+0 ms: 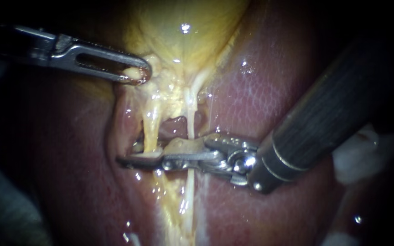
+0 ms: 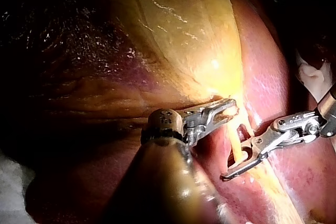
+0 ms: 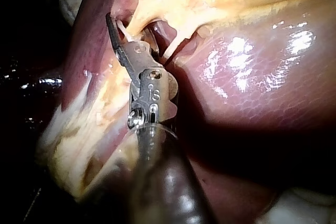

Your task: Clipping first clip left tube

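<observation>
The left tube point(image 1: 152, 130), thick and yellow, runs down from the gallbladder point(image 1: 183, 36) neck. The thin white right tube point(image 1: 190, 120) lies beside it. My right instrument point(image 1: 133, 154) comes in from the right with its jaws open, one jaw on each side of the left tube. The left wrist view shows the same: the left tube point(image 2: 234, 148) sits in the gap of the right instrument point(image 2: 239, 161). My left instrument point(image 1: 138, 74) is shut on yellowish tissue point(image 1: 133, 73) at the gallbladder neck, holding it up and to the left. In the right wrist view the right instrument point(image 3: 128, 31) reaches to the tubes.
Pink liver point(image 1: 261, 105) surrounds the tubes on both sides. A dark opening point(image 1: 176, 124) shows between the two tubes. White gauze point(image 1: 356, 157) lies behind the right shaft at the far right. Fatty tissue point(image 1: 178, 205) runs below the jaws.
</observation>
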`<state>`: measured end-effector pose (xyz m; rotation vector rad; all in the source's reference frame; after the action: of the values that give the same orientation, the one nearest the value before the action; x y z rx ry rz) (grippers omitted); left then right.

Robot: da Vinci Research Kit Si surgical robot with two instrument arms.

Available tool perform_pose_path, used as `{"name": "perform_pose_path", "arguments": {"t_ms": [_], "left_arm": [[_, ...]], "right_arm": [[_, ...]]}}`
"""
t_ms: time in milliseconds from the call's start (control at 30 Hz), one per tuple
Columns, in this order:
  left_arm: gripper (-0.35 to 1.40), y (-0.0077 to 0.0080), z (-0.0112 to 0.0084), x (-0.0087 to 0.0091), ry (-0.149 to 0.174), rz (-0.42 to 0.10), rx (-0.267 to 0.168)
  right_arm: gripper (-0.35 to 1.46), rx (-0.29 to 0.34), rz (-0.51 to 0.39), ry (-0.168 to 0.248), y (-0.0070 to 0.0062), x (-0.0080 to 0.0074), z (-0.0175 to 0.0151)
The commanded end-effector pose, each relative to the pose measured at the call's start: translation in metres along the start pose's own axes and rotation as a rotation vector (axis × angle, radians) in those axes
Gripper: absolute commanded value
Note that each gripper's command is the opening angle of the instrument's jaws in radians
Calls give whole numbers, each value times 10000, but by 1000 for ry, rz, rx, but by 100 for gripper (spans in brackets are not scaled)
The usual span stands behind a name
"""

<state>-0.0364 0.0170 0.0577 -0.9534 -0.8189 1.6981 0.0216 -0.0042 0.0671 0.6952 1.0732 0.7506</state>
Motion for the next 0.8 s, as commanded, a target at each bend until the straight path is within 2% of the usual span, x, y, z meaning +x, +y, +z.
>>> {"name": "perform_pose_path", "arguments": {"t_ms": [33, 167, 400, 800], "left_arm": [[-35, 0, 0, 0, 0, 0, 0], [-35, 0, 0, 0, 0, 0, 0], [-35, -1, -1, 0, 0, 0, 0], [-35, -1, -2, -1, -1, 1, -1]], "right_arm": [[21, -1, 0, 1, 1, 0, 1], [35, -4, 1, -1, 3, 2, 2], [48, -3, 8, 8, 6, 4, 7], [50, 0, -3, 6, 7, 6, 7]]}}
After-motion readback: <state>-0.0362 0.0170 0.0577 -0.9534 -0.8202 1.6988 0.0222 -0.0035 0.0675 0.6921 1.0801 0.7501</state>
